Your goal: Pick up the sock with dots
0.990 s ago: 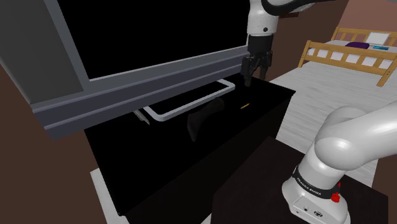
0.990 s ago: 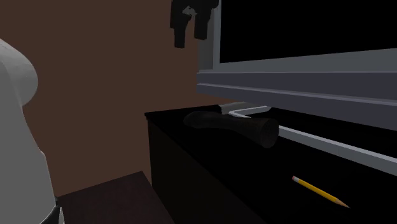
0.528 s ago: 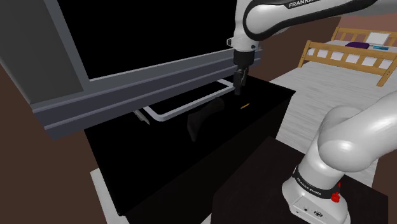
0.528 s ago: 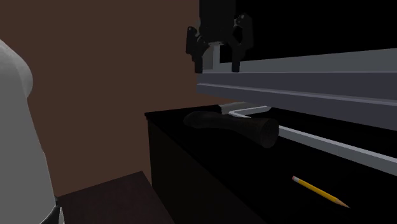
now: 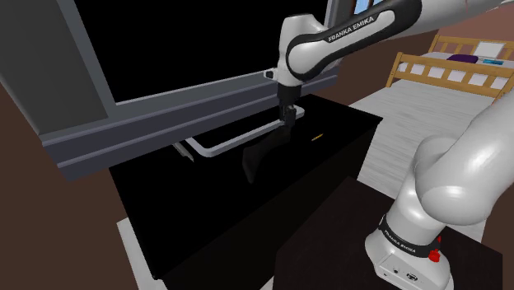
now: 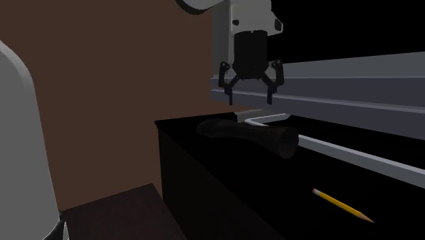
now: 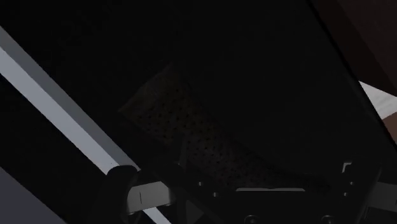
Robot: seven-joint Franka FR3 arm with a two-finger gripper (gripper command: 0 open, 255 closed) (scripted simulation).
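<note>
- The claw (image 6: 250, 94) is spread wide in the second exterior view. Its two fingers (image 6: 227, 91) stand well apart, with nothing between them and nothing touching them.
- It hangs fingers-down above the sock (image 6: 253, 136), with a clear gap between the fingertips and the sock.
- In the shoulder view the claw (image 5: 287, 118) sits just above the sock's (image 5: 259, 153) upper end, in front of the grey frame (image 5: 165, 115).
- The arm (image 5: 354, 31) rises from its base (image 5: 408, 255) at the shoulder view's lower right and leaves at the right edge. It comes back in from the upper right.
- The lettered forearm slants down toward the view's left, and the wrist bends so that the hand points straight down at the cabinet (image 5: 214, 206).
- The sock is dark and lies flat on the black cabinet top, just beside a grey rail (image 5: 216, 148). In the second exterior view its open cuff faces that view's right.
- In the wrist view the sock (image 7: 191, 137) lies straight ahead of the hand, and rows of small dots show on its surface.
- A yellow pencil (image 6: 342, 205) lies on the same top, well apart from the sock, toward the second exterior view's lower right.
- The grey frame borders a large black area behind the cabinet.
</note>
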